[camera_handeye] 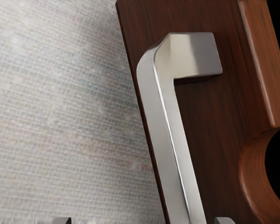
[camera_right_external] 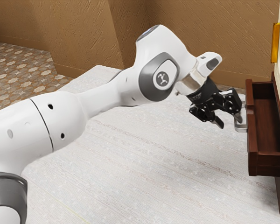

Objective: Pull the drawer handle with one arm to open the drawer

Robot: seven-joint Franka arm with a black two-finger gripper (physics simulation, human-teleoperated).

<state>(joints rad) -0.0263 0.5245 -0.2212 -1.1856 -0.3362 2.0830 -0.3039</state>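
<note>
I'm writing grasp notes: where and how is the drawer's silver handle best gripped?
Probably on the straight bar of the handle, away from its bend. I'd come from outside the drawer front, one finger on the bar's outer side and one in the gap behind: the leg at the bend holds the bar off the front, leaving room there.

I see the drawer (camera_right_external: 252, 144) at the exterior view's right, dark reddish-brown wood, upright and level. It stands open, its inside showing behind the front, which has a rounded notch in its lighter edge. Fixed to that front, the handle (camera_handeye: 164, 140) facing me is a smooth, silvery metal bar, angular in section, turning through a rounded bend into a short, blocky mount against the wood.
</note>
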